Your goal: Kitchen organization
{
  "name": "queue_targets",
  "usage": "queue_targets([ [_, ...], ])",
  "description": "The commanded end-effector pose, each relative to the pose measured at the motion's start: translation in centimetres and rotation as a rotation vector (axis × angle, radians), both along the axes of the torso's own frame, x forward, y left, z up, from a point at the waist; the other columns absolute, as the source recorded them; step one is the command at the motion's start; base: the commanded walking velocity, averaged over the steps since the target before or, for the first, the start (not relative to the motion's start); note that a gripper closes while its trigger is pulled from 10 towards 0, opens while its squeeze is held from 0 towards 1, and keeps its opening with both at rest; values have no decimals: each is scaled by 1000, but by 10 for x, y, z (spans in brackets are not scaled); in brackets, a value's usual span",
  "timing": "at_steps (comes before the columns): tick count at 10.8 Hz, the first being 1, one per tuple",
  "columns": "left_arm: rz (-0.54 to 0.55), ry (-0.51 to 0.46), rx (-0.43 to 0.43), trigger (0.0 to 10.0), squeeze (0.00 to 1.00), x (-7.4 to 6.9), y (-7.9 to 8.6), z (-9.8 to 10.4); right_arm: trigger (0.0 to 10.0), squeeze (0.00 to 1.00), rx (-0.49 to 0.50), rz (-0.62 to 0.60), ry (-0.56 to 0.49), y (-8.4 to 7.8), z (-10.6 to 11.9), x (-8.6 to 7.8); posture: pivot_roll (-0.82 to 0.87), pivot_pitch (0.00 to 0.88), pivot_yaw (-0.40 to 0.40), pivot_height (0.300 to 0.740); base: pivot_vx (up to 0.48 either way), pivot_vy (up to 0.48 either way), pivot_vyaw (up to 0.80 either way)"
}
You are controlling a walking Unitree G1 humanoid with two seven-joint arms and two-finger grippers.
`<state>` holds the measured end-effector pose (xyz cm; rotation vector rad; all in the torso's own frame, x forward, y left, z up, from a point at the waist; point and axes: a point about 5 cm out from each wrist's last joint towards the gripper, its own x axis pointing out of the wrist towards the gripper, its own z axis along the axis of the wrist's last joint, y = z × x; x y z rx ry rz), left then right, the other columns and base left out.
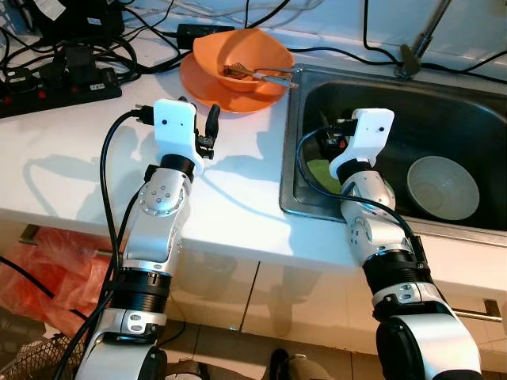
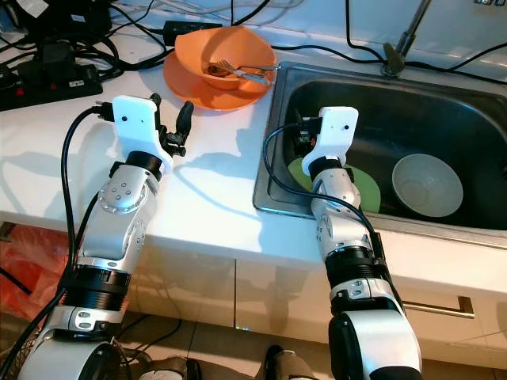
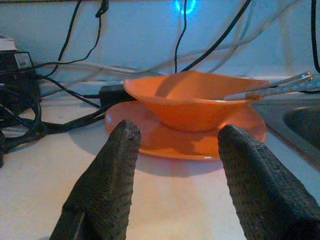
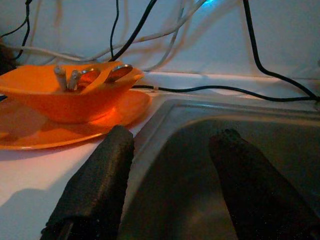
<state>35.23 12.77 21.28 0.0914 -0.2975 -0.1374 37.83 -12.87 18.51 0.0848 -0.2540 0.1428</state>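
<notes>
Far left on the white tabletop [image 1: 71,158]: a black power strip [image 1: 59,93] with a tangle of black cables [image 1: 119,47] running along the back wall. Below the tabletop edge, orange plastic bag [image 1: 40,269] on the floor. Left pincer [image 1: 196,131] hovers over the tabletop, fingers [image 3: 107,185] spread apart and holding nothing, aimed at the orange dishes just beyond it. Orange bowl [image 1: 242,59] sits on an orange plate [image 1: 207,89] near the back of the tabletop, just beside the sink's left rim; metal cutlery [image 1: 257,75] lies in the bowl with handles sticking out over its edge toward the sink. Steel sink [image 1: 293,158] is set into the tabletop to the right. Right pincer [image 4: 172,165] is down over the sink's left part, fingers [image 4: 100,185] parted and empty, one of them seen against the sink's rim, the other against the basin. A green plate [image 2: 366,190] lies on the basin floor, partly hidden by the right arm. A pale bowl [image 1: 442,187] stands upright in the basin, further right, apart from the green plate. Faucet stem [image 1: 420,39] rises behind the sink. White cabinet fronts [image 1: 230,293] below.
</notes>
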Motion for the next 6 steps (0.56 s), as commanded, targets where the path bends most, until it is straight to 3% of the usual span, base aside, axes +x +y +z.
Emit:
queue_targets([
  [1,-17,2,9,10000,0,-1,-4,0,10000,0,4,-13,-1,-3,-1,0,93,135,-42,740,289,0,0],
  [2,-18,2,10,10000,0,-1,-4,0,10000,0,6,-13,1,-3,-1,0,94,134,-42,740,285,0,0],
  [4,-19,2,12,10000,0,-1,-4,0,10000,0,10,-11,12,-3,-1,1,94,132,-42,740,289,0,-694],
  [6,-22,1,13,10000,0,-1,-4,1,10000,0,-1,-12,-8,-2,0,0,95,130,-41,740,291,0,0],
])
